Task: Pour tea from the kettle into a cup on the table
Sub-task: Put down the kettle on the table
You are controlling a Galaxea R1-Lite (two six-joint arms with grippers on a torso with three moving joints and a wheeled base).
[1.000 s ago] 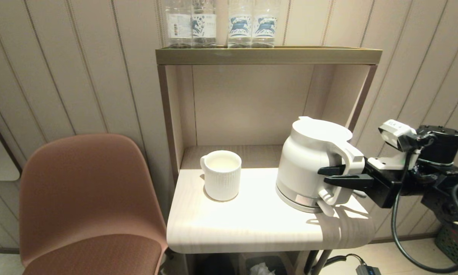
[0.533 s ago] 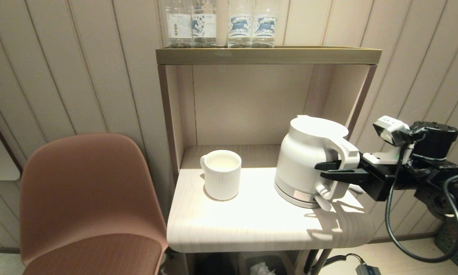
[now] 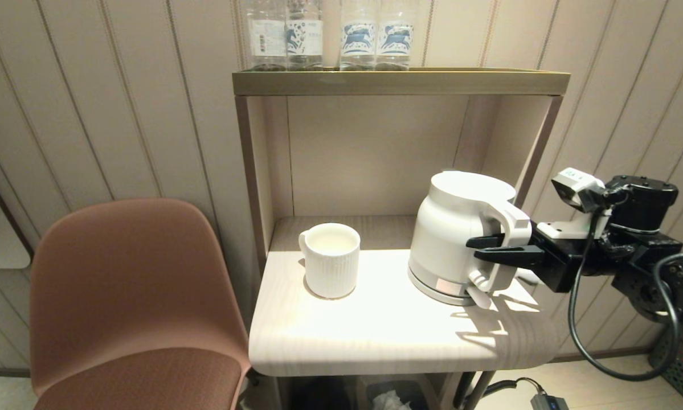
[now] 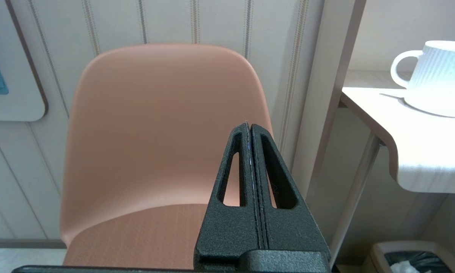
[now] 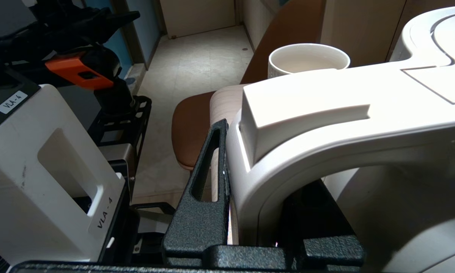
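Smooth white plastic kettle, ribbed glazed cup, wood-grain table

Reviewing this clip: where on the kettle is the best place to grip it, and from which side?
By its loop handle, approached from the robot's right. The handle juts out toward that side, away from the cup, and offers a narrow bar to clamp. The right claw is shut on it there; the body looks too wide.

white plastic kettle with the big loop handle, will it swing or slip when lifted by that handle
The white plastic kettle looks rigid. The right gripper clamps only the loop handle, off to one side, so the body may sag spout-down. The smooth plastic could slip between the fingers. How full it is cannot be seen.
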